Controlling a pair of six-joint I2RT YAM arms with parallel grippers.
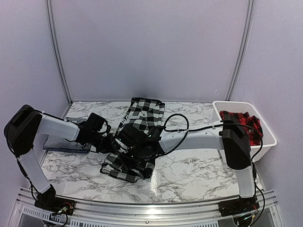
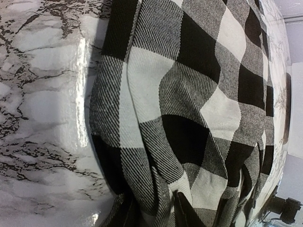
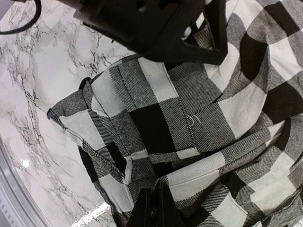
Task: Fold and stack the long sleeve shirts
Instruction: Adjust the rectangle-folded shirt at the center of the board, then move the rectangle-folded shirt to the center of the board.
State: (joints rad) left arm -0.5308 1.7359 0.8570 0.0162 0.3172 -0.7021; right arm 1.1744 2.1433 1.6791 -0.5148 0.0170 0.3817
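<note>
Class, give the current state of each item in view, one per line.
black-and-white shirt: bunched, unfolded, on table.
red-and-black shirt: crumpled in white bin.
grey shirt: flat, table's left side.
left gripper: astride black-and-white shirt, grip unclear.
right gripper: shut just above black-and-white shirt.

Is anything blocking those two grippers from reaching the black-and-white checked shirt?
Nothing visible does. Both the left gripper and the right gripper are down at the checked shirt, with cloth right at their fingertips. The red shirt sits off to the side in the white bin at the right.
</note>
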